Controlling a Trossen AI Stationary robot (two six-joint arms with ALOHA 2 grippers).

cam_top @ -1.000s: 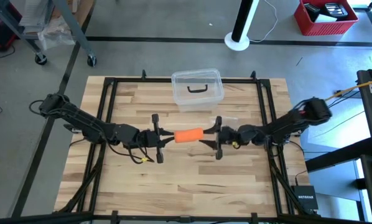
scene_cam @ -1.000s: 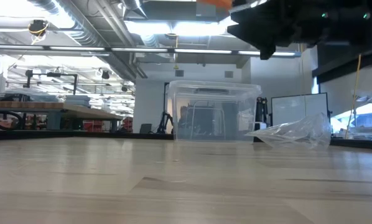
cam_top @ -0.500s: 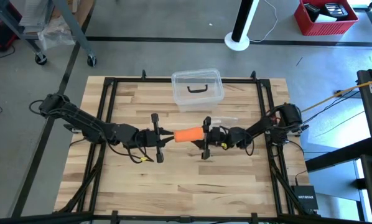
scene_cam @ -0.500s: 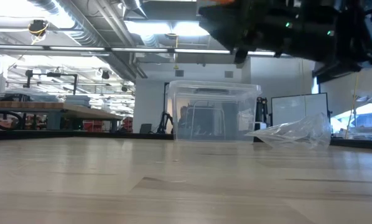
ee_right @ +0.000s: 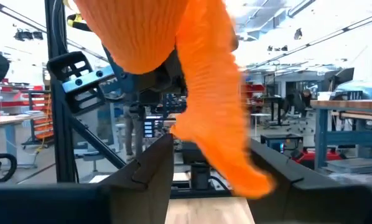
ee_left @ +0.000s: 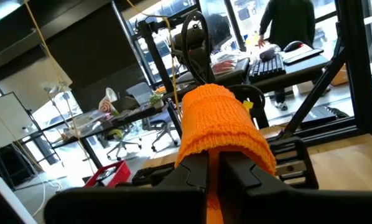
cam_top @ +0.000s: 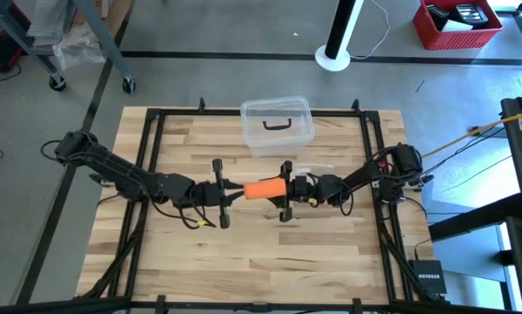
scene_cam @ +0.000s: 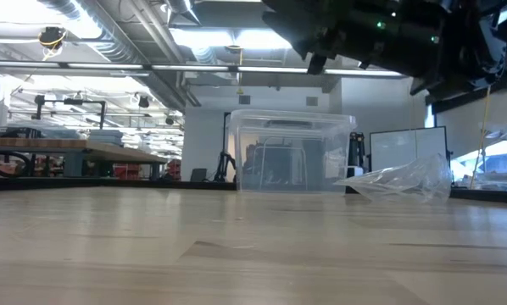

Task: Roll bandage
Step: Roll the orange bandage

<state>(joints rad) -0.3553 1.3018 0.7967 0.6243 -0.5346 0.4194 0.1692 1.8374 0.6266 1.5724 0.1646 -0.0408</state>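
Note:
The bandage [cam_top: 263, 188] is a bright orange knit roll held level above the middle of the table, between my two grippers. My left gripper [cam_top: 241, 190] is shut on its left end; in the left wrist view the bandage [ee_left: 218, 121] bulges just past the shut fingers. My right gripper [cam_top: 272, 189] is open around the roll's right end. In the right wrist view the bandage [ee_right: 173, 37] and its loose tail [ee_right: 226, 137] hang between the two fingers. The low view shows the dark arms [scene_cam: 381, 30] overhead, not the bandage. My left gripper pinches a strip of the bandage [ee_left: 213, 167] between its two shut fingers, at the roll's left end. The fingers come in about level from the table's left, along the roll. The roll is lifted clear of the table. My right gripper's fingers [ee_right: 150, 167] flank the tail; whether they touch it I cannot tell.
A clear plastic box with a black handle [cam_top: 277, 125] stands at the far middle of the table, also in the low view [scene_cam: 289, 152]. A crumpled clear wrapper [scene_cam: 399, 180] lies to the right of it. Black frame rails [cam_top: 152, 157] run along the table's sides.
My right gripper has moved toward the table's left, toward the bandage, and tipped upward; its fingers now stand around the roll's right end instead of short of it. Its gap looks unchanged. The bandage has stayed where it was.

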